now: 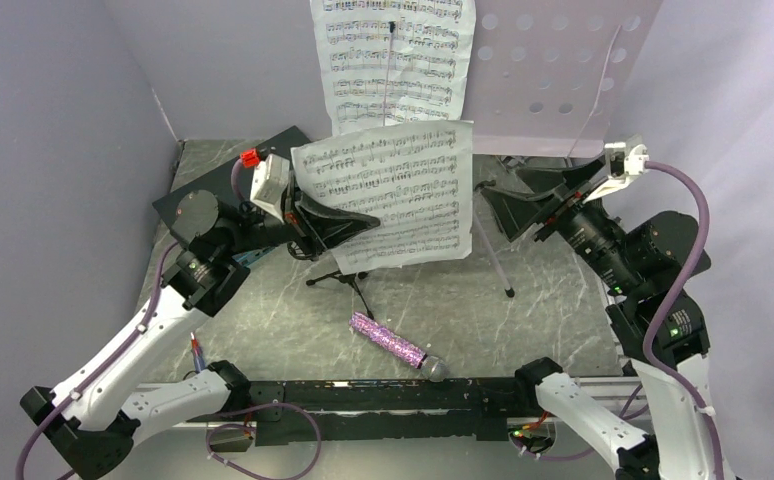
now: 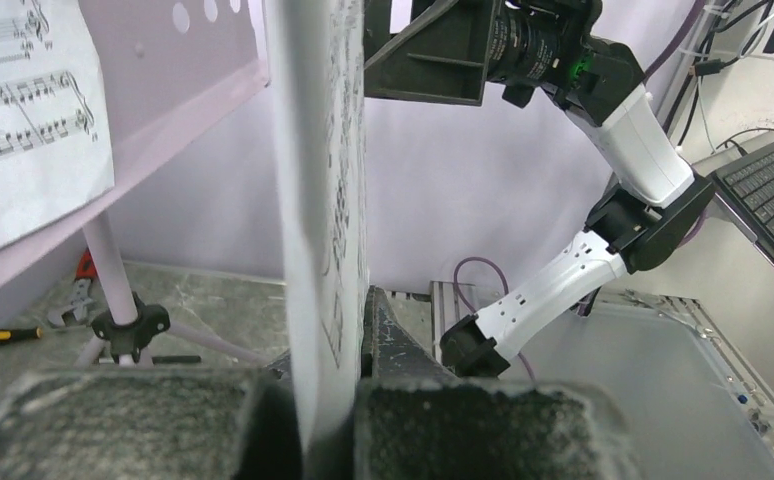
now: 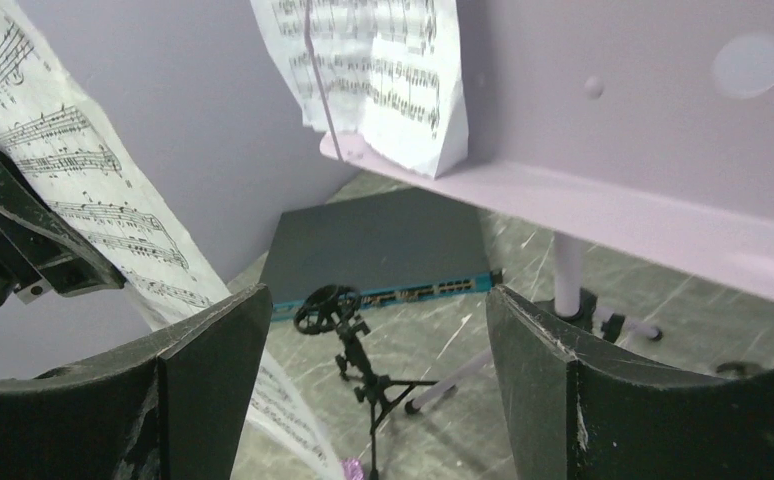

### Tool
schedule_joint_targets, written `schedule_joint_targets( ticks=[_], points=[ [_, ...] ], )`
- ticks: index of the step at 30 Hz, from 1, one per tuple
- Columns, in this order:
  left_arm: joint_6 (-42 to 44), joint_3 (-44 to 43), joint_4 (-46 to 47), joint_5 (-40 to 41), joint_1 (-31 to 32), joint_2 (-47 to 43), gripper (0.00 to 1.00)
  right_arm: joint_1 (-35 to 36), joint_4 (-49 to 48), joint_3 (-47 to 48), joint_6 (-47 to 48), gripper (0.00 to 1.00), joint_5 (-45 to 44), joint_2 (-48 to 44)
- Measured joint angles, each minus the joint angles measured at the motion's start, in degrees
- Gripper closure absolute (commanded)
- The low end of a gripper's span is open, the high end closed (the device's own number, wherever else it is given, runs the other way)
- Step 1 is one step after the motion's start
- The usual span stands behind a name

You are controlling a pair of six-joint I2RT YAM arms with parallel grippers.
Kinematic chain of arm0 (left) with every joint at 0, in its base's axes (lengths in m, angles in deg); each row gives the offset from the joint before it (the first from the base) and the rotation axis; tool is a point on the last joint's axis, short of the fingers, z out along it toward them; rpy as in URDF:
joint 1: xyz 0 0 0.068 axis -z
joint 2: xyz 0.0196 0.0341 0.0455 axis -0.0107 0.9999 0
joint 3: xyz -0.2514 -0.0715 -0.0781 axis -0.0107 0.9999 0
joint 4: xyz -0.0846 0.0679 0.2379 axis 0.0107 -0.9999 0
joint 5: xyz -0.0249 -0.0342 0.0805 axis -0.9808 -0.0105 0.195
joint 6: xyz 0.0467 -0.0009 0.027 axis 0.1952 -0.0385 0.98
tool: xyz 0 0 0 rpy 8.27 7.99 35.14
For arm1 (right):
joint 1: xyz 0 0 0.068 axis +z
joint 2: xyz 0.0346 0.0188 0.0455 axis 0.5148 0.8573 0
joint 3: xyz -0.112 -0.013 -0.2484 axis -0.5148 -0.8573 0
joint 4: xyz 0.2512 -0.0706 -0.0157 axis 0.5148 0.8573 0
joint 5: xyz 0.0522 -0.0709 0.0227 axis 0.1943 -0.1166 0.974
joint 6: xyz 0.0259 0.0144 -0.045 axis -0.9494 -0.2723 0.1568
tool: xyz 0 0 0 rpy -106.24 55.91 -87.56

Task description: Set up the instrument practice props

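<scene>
The biggest thing was the lilac music stand (image 1: pixel 553 70), standing at the back of the table on its pale lilac legs, with a little shelf along the bottom to stop paper from sliding off. One page of music (image 1: pixel 393 60) leaned on its left half with its bottom edge on that shelf, so the right half with the round holes was bare. I think that bare half was the spot for the second page (image 1: pixel 393 195). I held that second page up in the air in front of the stand, not touching the shelf. My left gripper (image 2: pixel 328 420) was pinched tight on it, low down on its left side, so the paper stood up and did not flop. My right gripper (image 1: pixel 528 205) hung wide open just beside the page's right edge with nothing in it. I think it waited there to steady the paper, because one thin sheet can bend or twist when only one side is held. The dark flat box (image 3: pixel 373 250) lay by the back wall, out of the way. The purple glitter microphone (image 1: pixel 393 342) lay flat on the table near my arms. The small black mic stand (image 3: pixel 363 370) stood under the held page with its ring empty, so the microphone was not yet in its place.
</scene>
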Motion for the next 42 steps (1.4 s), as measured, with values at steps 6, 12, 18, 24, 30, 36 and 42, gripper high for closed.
schedule_joint_targets(
  ticks=[6, 12, 18, 24, 30, 36, 42],
  points=[
    [0.61, -5.97, -0.66, -0.52, 0.0, 4.09, 0.97, 0.0, 0.98, 4.42, 1.29, 0.2, -0.44, 3.78],
    [2.93, -12.26, -2.82, 1.46, 0.0, 6.93, 0.97, 0.0, 2.86, 7.67, 2.95, 0.24, -5.33, 6.99],
    [3.87, -14.47, -1.79, 1.88, 0.0, 9.11, 0.97, 0.0, 4.66, 10.67, 4.87, 0.26, -12.26, 6.93],
    [4.74, -20.74, -1.92, 1.29, 0.0, 13.64, 0.97, 0.0, 5.03, 12.9, 5.75, 0.29, -15.72, 5.88],
    [4.48, -25.97, -0.94, -0.13, 0.0, 17.33, 0.97, 0.0, 7.06, 17.44, 6.84, 0.3, -20.76, 5.6],
    [4.09, -30.58, 1.03, -0.11, 0.0, 21.92, 0.97, 0.0, 9.75, 22.64, 8.63, 0.27, -28.17, 8.37],
    [4.15, -36.17, 1.16, 0.22, 0.0, 26.86, 0.97, 0.0, 12.24, 25.0, 9.38, 0.25, -32.06, 11.45]
  ],
)
